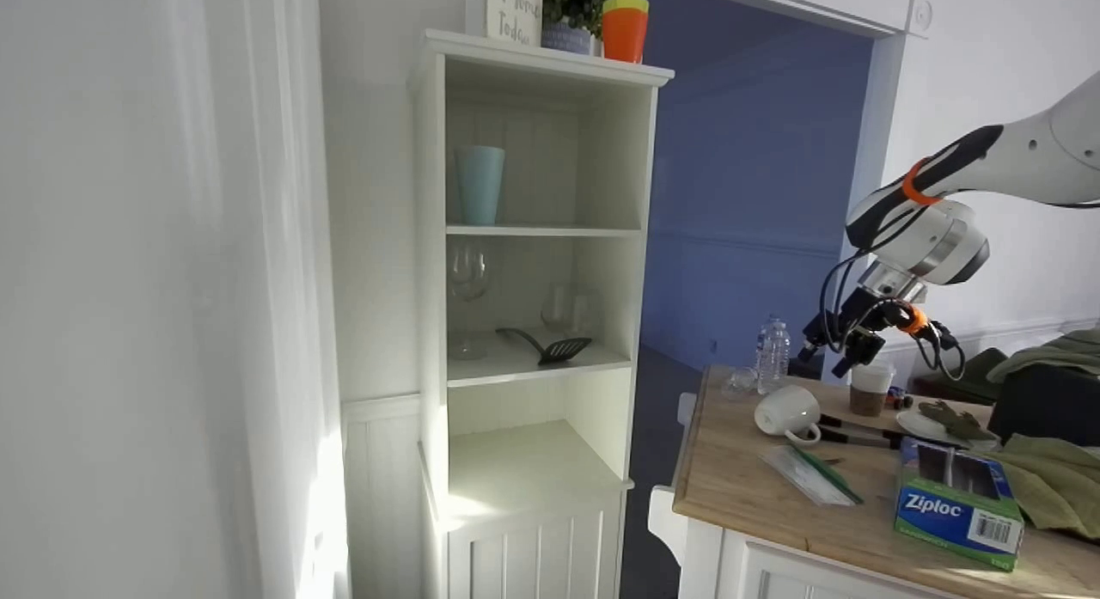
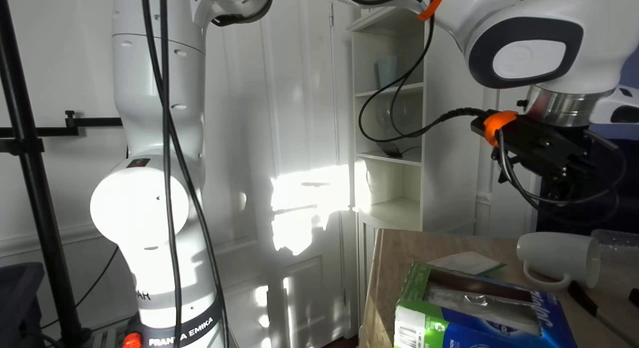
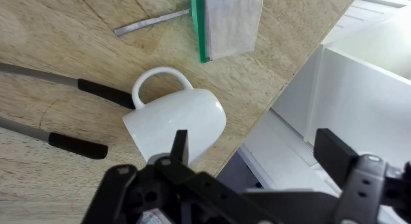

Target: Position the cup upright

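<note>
In the wrist view, one white cup (image 3: 176, 118) lies on its side on the table (image 3: 48, 31), one bag (image 3: 232, 24) at its one o'clock, two black tips (image 3: 106, 94) toward nine; the gripper (image 3: 253, 142) has two fingers wide apart.

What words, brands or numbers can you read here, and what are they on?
"Ziploc": on the blue-and-green box.
"awesome Today": on the sign, its upper line clipped.
"FRAN…A EMIKA": on the robot, one letter hidden.
"AR": higher on the robot, possibly incomplete.
The barcode label and other box print: too small or cut off.
No readable numbers.
</note>
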